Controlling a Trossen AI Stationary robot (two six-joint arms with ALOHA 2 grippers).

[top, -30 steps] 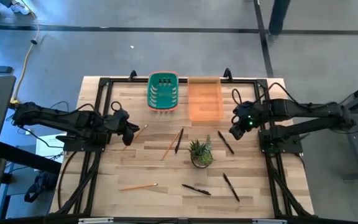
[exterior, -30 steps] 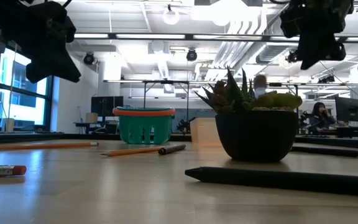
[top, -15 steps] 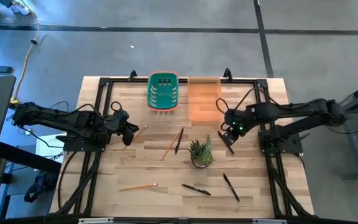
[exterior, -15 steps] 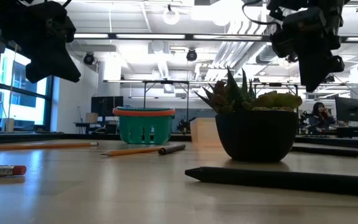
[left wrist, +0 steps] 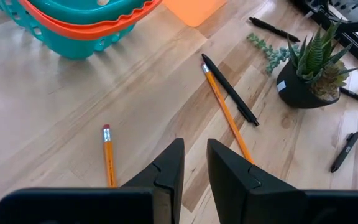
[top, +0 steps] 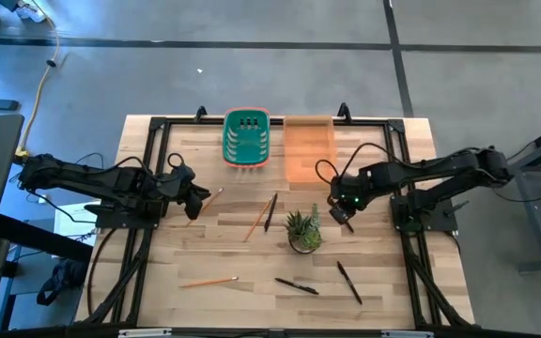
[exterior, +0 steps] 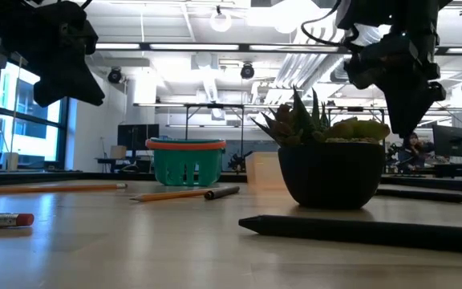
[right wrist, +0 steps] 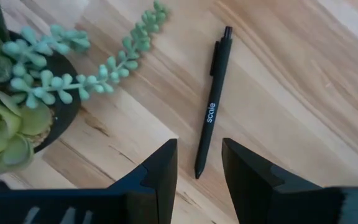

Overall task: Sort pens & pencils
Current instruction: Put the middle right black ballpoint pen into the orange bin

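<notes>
My right gripper [right wrist: 197,167] hangs open, pointing down over a black pen [right wrist: 212,99] that lies flat on the table just right of the potted plant [top: 303,231]; the pen is well below the fingers, untouched. Other black pens lie at centre [top: 270,212] and near the front edge [top: 296,285], [top: 349,282]. Pencils lie at centre [top: 255,219], front left [top: 208,281] and beside my left gripper [top: 200,200], which waits above the table's left side. Its fingers stand slightly apart, holding nothing, next to that pencil [left wrist: 109,155].
A teal basket [top: 246,138] and an orange bin [top: 309,150] stand side by side at the table's far edge. The plant's trailing green stem [right wrist: 114,71] lies on the wood close to my right gripper. Black frame rails [top: 148,178] run along the table's sides.
My right gripper has gone down toward the pen by the plant, tipping to point more steeply down. Its fingers have stayed open.
</notes>
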